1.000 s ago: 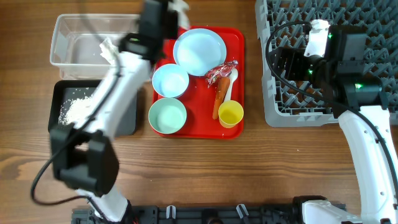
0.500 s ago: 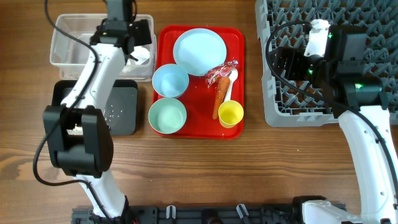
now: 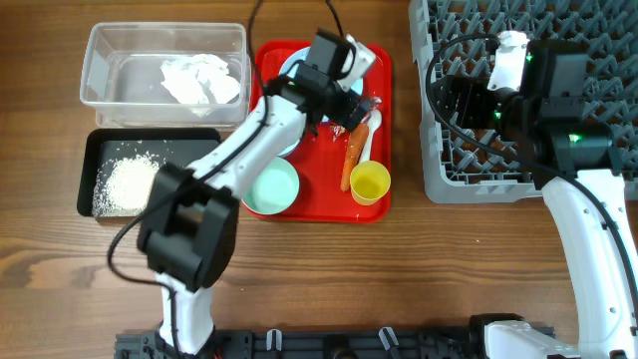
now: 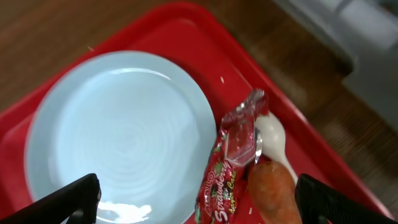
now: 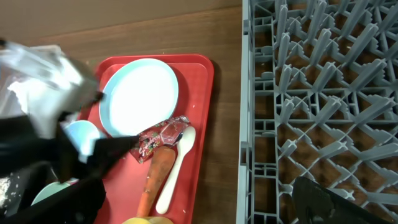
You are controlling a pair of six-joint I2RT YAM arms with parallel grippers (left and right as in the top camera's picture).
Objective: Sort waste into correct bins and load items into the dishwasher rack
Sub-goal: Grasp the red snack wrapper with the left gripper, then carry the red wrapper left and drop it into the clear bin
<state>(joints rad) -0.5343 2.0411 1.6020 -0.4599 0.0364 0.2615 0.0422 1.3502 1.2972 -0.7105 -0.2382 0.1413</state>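
Note:
My left gripper (image 3: 337, 100) hovers open over the red tray's upper middle, holding nothing. In the left wrist view its fingers (image 4: 74, 199) straddle the red wrapper (image 4: 233, 155), which lies by the light-blue plate (image 4: 118, 134). The carrot (image 4: 273, 193) and white spoon (image 4: 273, 137) lie just right of the wrapper. The crumpled napkin (image 3: 202, 78) rests in the clear bin (image 3: 100, 60). Rice (image 3: 125, 184) lies in the black bin (image 3: 204, 189). My right gripper (image 3: 454, 100) stands open and empty above the dishwasher rack (image 3: 588, 30).
The red tray (image 3: 319, 204) also carries a pale-green bowl (image 3: 269, 186) and a yellow cup (image 3: 370, 182). My left arm crosses over the light-blue bowl (image 5: 84, 134). Bare wood table (image 3: 399, 279) runs along the front.
My left gripper carried the napkin to the clear bin, opened and dropped it there, then swung right to hover over the tray. The right arm has not moved.

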